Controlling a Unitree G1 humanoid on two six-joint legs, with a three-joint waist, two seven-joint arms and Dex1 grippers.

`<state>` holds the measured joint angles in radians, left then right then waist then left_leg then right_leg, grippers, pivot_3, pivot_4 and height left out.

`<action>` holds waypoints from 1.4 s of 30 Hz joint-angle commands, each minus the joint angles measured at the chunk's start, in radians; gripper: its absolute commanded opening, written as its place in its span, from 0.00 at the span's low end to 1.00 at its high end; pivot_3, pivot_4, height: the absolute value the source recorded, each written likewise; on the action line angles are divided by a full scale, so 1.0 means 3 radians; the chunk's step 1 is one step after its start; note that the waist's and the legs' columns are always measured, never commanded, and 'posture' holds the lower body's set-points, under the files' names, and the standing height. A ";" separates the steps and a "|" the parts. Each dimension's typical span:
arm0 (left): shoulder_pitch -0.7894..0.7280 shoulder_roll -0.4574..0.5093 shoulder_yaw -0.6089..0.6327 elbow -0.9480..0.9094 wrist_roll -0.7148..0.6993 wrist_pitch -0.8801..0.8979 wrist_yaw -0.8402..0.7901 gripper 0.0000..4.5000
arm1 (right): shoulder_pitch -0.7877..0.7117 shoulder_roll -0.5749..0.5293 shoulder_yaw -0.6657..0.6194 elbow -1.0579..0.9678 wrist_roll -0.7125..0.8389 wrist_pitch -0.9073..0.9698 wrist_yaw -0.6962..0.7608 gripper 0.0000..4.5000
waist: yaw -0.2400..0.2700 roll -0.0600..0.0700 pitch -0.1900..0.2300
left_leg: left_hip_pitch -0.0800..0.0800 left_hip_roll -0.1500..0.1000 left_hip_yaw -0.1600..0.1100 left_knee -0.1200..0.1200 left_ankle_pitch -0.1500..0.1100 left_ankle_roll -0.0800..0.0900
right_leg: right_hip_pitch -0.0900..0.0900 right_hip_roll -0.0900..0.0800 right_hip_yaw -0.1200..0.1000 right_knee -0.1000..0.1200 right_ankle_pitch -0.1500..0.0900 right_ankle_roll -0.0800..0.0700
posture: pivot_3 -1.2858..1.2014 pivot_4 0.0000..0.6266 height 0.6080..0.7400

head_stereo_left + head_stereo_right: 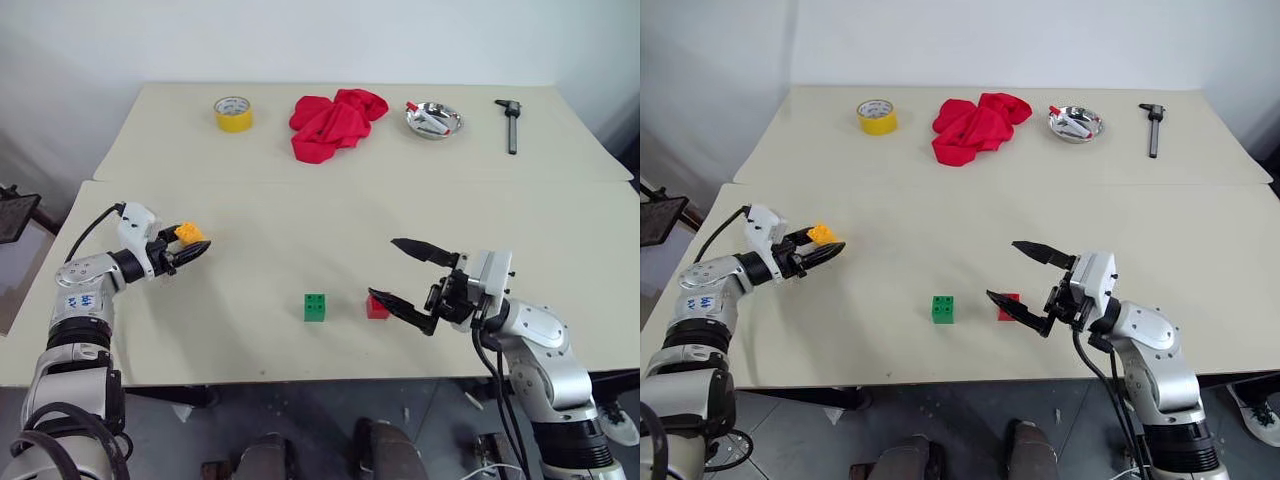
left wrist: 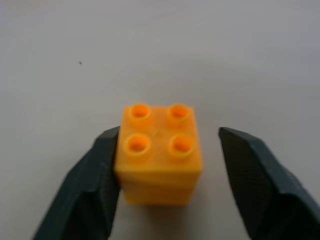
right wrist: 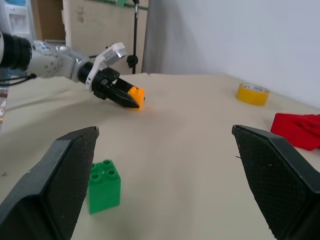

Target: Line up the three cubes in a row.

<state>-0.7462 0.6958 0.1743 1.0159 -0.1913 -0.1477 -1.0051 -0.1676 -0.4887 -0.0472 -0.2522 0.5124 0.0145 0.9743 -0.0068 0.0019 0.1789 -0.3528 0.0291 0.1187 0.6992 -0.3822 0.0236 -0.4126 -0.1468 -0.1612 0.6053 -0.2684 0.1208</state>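
Observation:
An orange-yellow cube (image 2: 160, 155) stands on the table at the left, studs up, between the fingers of my left gripper (image 1: 192, 240). One finger (image 2: 95, 175) touches its side. The other finger (image 2: 255, 170) stands a gap away, so the gripper is open around the cube. The green cube (image 1: 315, 307) and the red cube (image 1: 377, 307) sit near the front middle, a small gap between them. My right gripper (image 1: 382, 267) hovers wide open just right of the red cube, its lower finger close over that cube. The right wrist view shows the green cube (image 3: 104, 190).
Along the far table lie a yellow tape roll (image 1: 233, 113), a crumpled red cloth (image 1: 335, 122), a metal bowl (image 1: 433, 120) and a black tool (image 1: 511, 125). A seam (image 1: 300, 182) runs across between the two tabletops. The front edge is just below the green and red cubes.

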 commanded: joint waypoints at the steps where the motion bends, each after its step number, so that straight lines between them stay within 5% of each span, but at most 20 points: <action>1: -0.0003 0.0124 0.0015 -0.0049 -0.0040 -0.0053 -0.0328 0.40 | -0.0007 -0.0070 -0.0073 -0.0106 0.0050 -0.0001 0.0030 1.00 | 0.0003 0.0000 0.0000 | 0.0000 0.0000 0.0000 0.0000 0.0000 0.0000 | 0.0000 0.0000 0.0000 0.0000 0.0000 0.0000 | 0.52 0.24 1.00; 2: 0.0008 0.0141 0.0018 -0.0092 -0.0058 -0.0051 -0.0425 0.33 | -0.0011 -0.0079 -0.0078 -0.0096 0.0052 0.0000 0.0033 1.00 | 0.0003 0.0000 0.0000 | 0.0000 0.0000 0.0000 0.0001 0.0000 0.0000 | 0.0000 0.0000 0.0000 0.0000 0.0000 0.0000 | 0.52 0.24 1.00; 13: 0.0665 -0.0025 -0.0587 -0.1895 -0.0275 -0.0067 -0.1727 0.33 | 0.0041 -0.0218 -0.0111 -0.0024 0.0075 0.0009 0.0157 1.00 | 0.0010 0.0000 0.0000 | 0.0000 0.0001 -0.0001 0.0003 0.0000 0.0000 | 0.0000 -0.0001 0.0002 0.0001 0.0000 0.0000 | 0.52 0.24 1.00; 23: 0.0662 -0.0123 -0.0778 -0.1579 -0.0212 -0.0228 -0.1811 0.33 | 0.0062 -0.0240 -0.0100 -0.0054 0.0082 0.0070 0.0198 1.00 | 0.0012 -0.0001 0.0000 | 0.0000 0.0002 0.0001 0.0006 0.0000 0.0000 | 0.0000 0.0000 0.0005 0.0001 0.0000 -0.0001 | 0.52 0.24 1.00; 32: 0.0699 -0.0095 -0.0661 -0.1653 -0.0222 -0.0261 -0.1524 0.97 | 0.0094 -0.0336 -0.0128 -0.0010 0.0112 0.0137 0.0380 1.00 | 0.0015 0.0000 0.0000 | -0.0001 0.0002 0.0000 0.0007 0.0000 0.0000 | 0.0000 -0.0001 0.0005 0.0001 0.0000 -0.0001 | 0.52 0.24 1.00; 42: 0.1703 0.0683 0.0284 -0.2651 -0.0684 0.0437 -0.1225 1.00 | 0.0115 -0.1128 -0.0461 0.0511 0.0124 -0.0033 0.1291 1.00 | 0.0009 0.0000 0.0001 | 0.0003 0.0007 -0.0022 0.0005 -0.0002 0.0003 | -0.0001 -0.0004 0.0009 -0.0001 0.0000 -0.0001 | 0.52 0.24 1.00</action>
<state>-0.2617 0.8844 0.2143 0.2664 -0.3681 -0.0353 -1.3926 -0.1351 -0.8068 -0.1578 -0.1094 0.5397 0.0318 1.3191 -0.0040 0.0018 0.1793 -0.3518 0.0313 0.1120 0.7008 -0.3827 0.0245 -0.4124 -0.1484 -0.1583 0.6049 -0.2684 0.1206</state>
